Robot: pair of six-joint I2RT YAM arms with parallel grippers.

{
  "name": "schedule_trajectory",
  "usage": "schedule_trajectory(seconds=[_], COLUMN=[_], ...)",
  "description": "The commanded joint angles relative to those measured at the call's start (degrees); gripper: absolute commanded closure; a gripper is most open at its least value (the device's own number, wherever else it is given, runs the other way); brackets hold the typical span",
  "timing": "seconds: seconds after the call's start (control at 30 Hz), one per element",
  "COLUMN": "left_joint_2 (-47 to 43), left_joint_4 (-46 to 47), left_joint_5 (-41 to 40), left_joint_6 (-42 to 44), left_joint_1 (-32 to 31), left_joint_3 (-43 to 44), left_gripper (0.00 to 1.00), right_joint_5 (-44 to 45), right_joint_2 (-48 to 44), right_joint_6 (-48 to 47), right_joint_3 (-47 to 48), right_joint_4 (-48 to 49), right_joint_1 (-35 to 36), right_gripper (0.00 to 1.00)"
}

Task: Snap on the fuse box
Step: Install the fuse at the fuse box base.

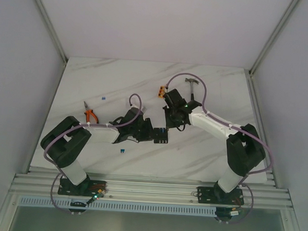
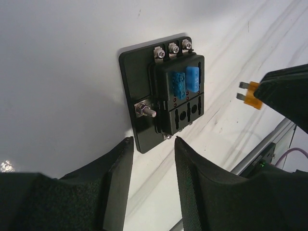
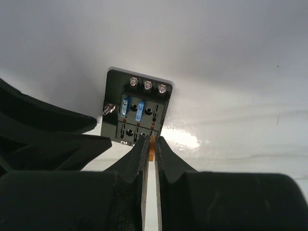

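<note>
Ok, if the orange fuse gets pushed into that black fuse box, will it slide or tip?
Tipping seems unlikely: the flat black plastic fuse box sits on a wide base plate. Sliding seems likelier, since the white marble table looks glossy and the open left tool only flanks its corner. The orange blade fuse in the right tool looks stiff.

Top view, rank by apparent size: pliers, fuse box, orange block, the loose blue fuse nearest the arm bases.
1. Pliers and fuse box: too close to rank.
2. Orange block.
3. Blue fuse.
</note>
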Motion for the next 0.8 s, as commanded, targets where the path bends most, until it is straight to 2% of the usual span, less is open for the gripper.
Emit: schedule_trajectory(seconds=[0.0, 0.23, 0.43, 0.77], left_joint_2=[-2.1, -4.3, -7.4, -8.1], left_joint_4=[0.8, 2.0, 2.2, 2.3], left_joint_5=[-2.3, -2.8, -4.3, -4.2], left_joint_6=[-1.0, -2.0, -2.5, -2.7], left_joint_1=[0.1, 1.6, 3.5, 4.3], left_joint_3=[-1.0, -2.8, -5.0, -6.0], left_gripper=[0.50, 0.42, 0.24, 0.10], right_joint_5=[0.6, 0.9, 1.2, 2.7], right_joint_2=[3.1, 6.3, 8.0, 9.3], right_joint_6=[-1.5, -0.6, 0.4, 1.6], right_joint_3=[3.9, 5.8, 6.8, 7.8], right_joint_4=[-2.9, -3.5, -3.5, -3.5], right_joint_1=[0.2, 0.4, 0.7, 1.2], right_gripper=[1.00, 1.00, 1.00, 1.00])
